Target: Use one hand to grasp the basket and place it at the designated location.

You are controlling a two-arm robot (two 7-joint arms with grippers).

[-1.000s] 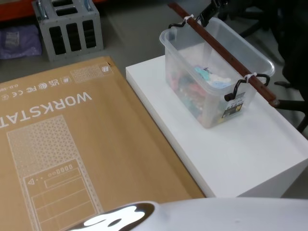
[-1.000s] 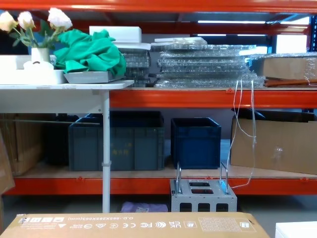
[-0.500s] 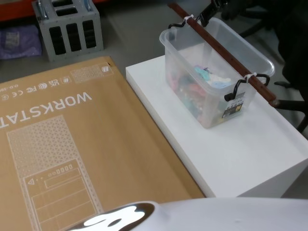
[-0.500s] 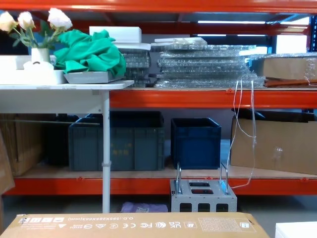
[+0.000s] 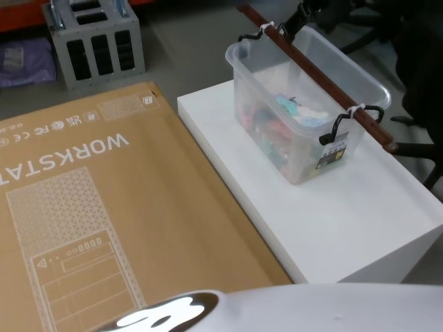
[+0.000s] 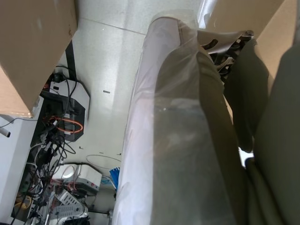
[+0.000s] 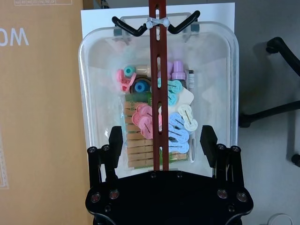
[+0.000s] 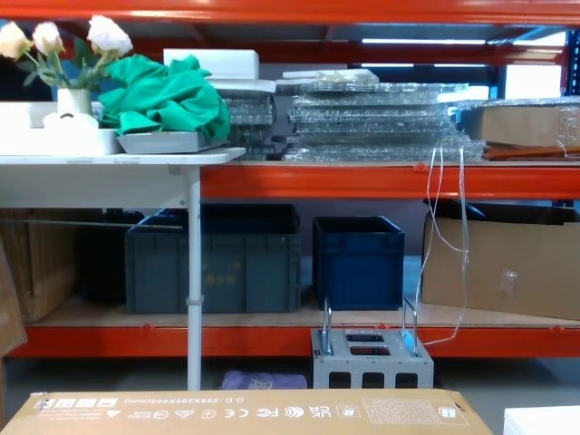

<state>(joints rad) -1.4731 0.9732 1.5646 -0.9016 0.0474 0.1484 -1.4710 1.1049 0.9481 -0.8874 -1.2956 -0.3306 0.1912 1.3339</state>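
The basket, a translucent plastic tub holding colourful clips, stands on the white table near its far end. Its reddish-brown bar handle lies across the rim on black hooks. In the right wrist view the basket is seen from above, and the handle runs down its middle. My right gripper hovers open over one end of the basket, one finger on each side of the bar and neither touching it. In the head view the right gripper shows as a dark shape at the basket's far end.
A large flat cardboard box lies left of the table. A grey metal block stands on the floor beyond it. Office chair legs are beside the table. Orange shelves behind hold dark blue crates.
Everything in the head view has shifted slightly left together. The basket has not moved on the table.
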